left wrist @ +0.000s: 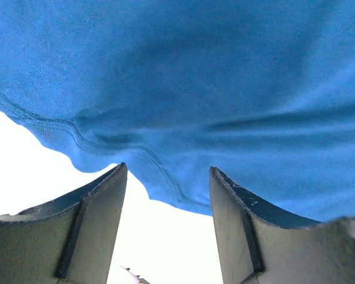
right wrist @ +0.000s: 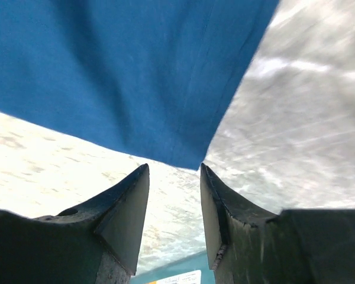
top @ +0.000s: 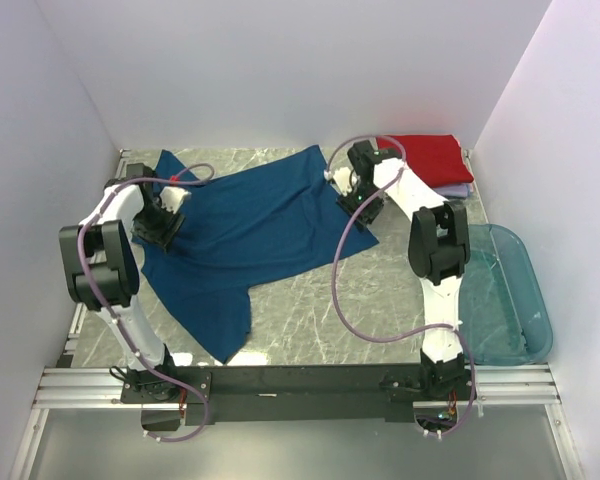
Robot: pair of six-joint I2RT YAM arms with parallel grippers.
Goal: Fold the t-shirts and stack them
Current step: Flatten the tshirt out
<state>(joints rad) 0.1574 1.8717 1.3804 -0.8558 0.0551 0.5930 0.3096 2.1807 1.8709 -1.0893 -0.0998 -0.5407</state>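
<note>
The dark blue t-shirt (top: 250,225) lies spread out and rumpled on the marbled table. My left gripper (top: 165,218) is at its left edge. In the left wrist view the gripper (left wrist: 168,173) is open, with the shirt's hemmed edge (left wrist: 165,183) just beyond the tips and nothing held. My right gripper (top: 345,188) is at the shirt's right corner. In the right wrist view it (right wrist: 174,168) is open and empty, with the shirt corner (right wrist: 183,155) just past the fingertips. A folded red t-shirt (top: 428,156) lies on a pale lavender one (top: 460,189) at the back right.
A translucent teal tub (top: 500,292) stands at the right edge of the table. White walls close in the left, back and right sides. The black base rail (top: 300,382) runs along the near edge.
</note>
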